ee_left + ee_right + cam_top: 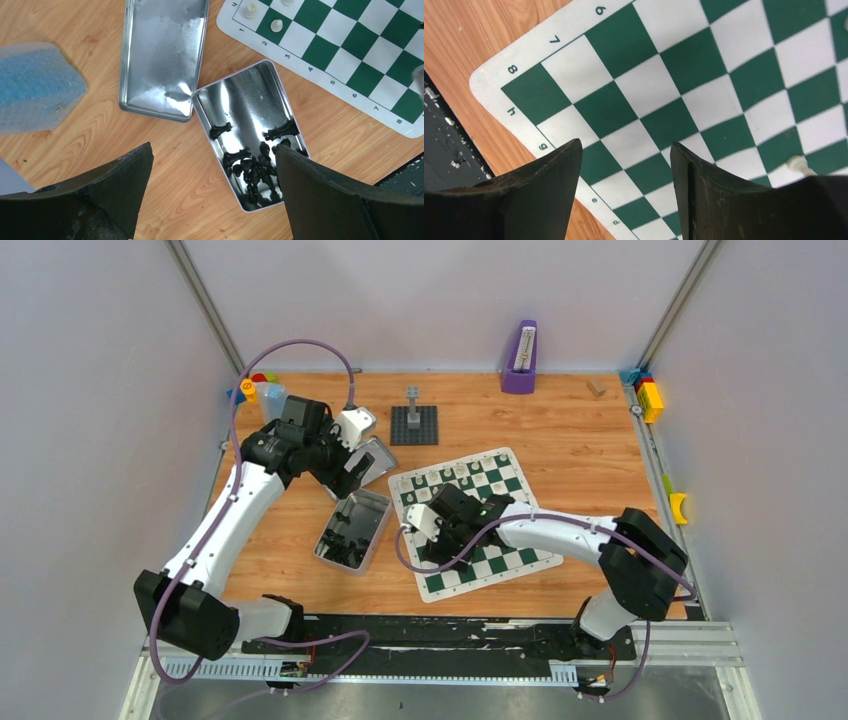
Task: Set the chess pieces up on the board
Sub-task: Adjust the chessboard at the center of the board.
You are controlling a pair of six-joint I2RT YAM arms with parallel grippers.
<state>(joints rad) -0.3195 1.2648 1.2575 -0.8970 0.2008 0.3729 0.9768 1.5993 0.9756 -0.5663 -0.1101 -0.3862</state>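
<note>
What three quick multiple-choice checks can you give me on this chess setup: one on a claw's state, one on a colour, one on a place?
1. How does the left claw stand?
A. open, holding nothing
B. shut tight, empty
C. shut on something

2. On the far rows of the board, what colour are the standing pieces?
A. black
B. cream-white
C. red

3. Where do the black pieces lie?
A. on the board
B. in the open tin
C. in the left claw

Answers:
1 A, its jaws stand wide apart with nothing between them.
2 B, the figures on those squares are pale in the top and left wrist views.
3 B, the dark figures lie heaped inside the tin.
</note>
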